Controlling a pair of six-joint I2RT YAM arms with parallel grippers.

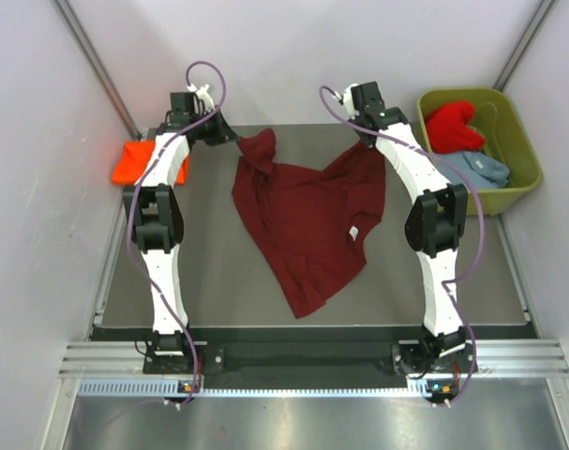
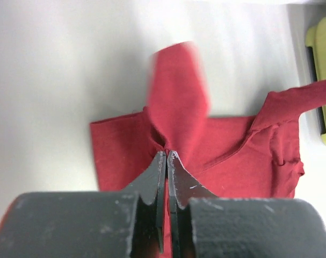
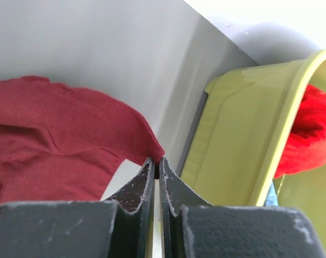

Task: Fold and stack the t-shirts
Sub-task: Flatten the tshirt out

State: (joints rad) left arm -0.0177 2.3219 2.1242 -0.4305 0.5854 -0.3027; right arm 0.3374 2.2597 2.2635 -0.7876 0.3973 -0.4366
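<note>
The dark maroon t-shirt (image 1: 307,220) lies spread and skewed on the grey table, one sleeve toward the near edge. My left gripper (image 1: 226,134) is shut on its far left part (image 2: 173,118), the cloth bunched at the tips. My right gripper (image 1: 366,141) is shut on the tip of its far right sleeve (image 3: 98,129). The bright orange t-shirt (image 1: 134,161) lies folded at the table's far left edge, behind my left arm. The bright red t-shirt (image 1: 450,124) and the pale grey-blue t-shirt (image 1: 481,169) lie in the olive-green tub (image 1: 523,155).
The olive-green tub stands off the table's far right corner, close to my right gripper; its wall (image 3: 243,145) fills the right wrist view. White walls enclose the table on three sides. A metal rail (image 1: 303,361) runs along the near edge.
</note>
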